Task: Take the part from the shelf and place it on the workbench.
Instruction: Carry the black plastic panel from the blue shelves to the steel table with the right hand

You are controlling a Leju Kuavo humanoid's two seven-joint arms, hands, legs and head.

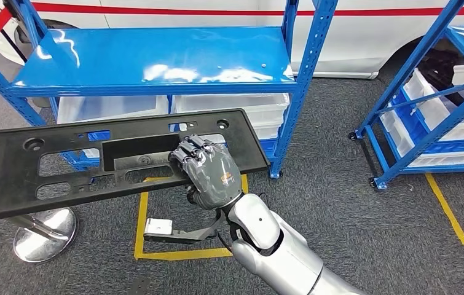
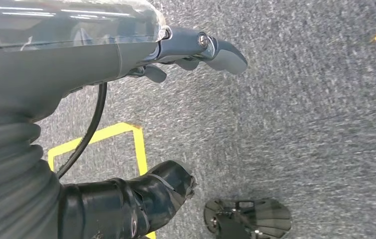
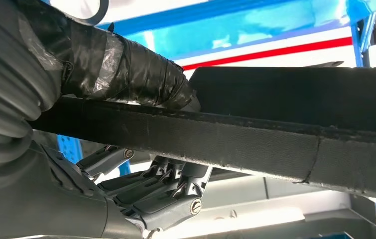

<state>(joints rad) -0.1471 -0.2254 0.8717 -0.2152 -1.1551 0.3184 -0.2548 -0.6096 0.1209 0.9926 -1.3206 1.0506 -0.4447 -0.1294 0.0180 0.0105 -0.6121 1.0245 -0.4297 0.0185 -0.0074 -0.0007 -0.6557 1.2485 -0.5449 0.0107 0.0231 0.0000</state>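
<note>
Head view: right hand grips the long black part at its near edge, toward the part's 3 o'clock end, so most of it cantilevers out toward 9 o'clock, clear of the blue shelf. Keep it level, turn slowly; the far end could clip the shelf post.

Left wrist view: left hand hangs over the carpet, fingers loosely apart, holding nothing.

Right wrist view: thumb on one face of the part, fingers on the other, clamped. Worktop isn't visible.
</note>
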